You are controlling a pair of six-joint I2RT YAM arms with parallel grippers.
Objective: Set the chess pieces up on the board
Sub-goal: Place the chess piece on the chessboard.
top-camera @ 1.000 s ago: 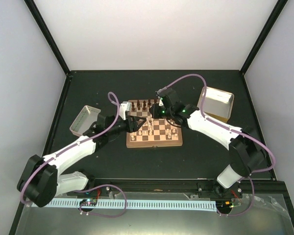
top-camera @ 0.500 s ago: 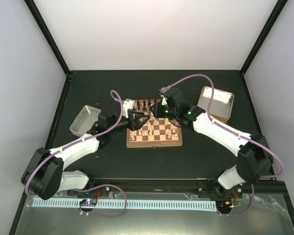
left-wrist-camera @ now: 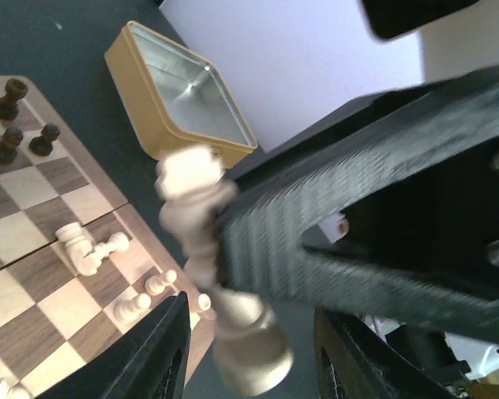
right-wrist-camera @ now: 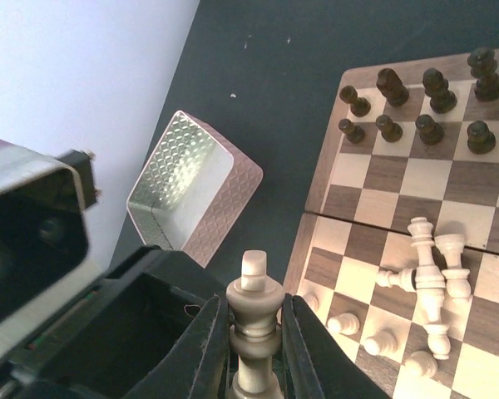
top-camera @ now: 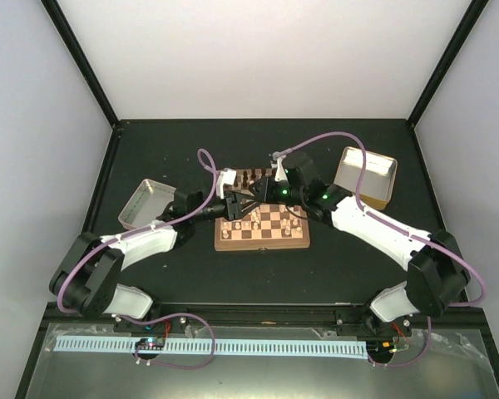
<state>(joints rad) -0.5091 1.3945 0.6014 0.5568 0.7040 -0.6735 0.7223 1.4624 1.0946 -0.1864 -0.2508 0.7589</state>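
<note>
My right gripper [right-wrist-camera: 254,328] is shut on a cream king [right-wrist-camera: 253,316] and holds it upright above the far half of the board [right-wrist-camera: 399,174], near the middle from left to right. In the left wrist view the same king [left-wrist-camera: 206,274] stands between my open left fingers [left-wrist-camera: 165,349], with its base inside my left gripper [left-wrist-camera: 254,353]. In the top view the two grippers, left [top-camera: 244,204] and right [top-camera: 266,193], meet over the board [top-camera: 262,246]. Several cream pieces [right-wrist-camera: 428,270] lie and stand on the near squares. Dark pieces [right-wrist-camera: 424,100] stand in the far rows.
A silver tin [top-camera: 141,204] lies left of the board, also in the right wrist view [right-wrist-camera: 191,179]. A gold tin [top-camera: 368,176] lies to the right, also in the left wrist view [left-wrist-camera: 179,100]. Black table all round, white walls behind.
Both arms have closed in over the board's far half. The left gripper has moved right and farther, up to the right gripper and the king it holds.
</note>
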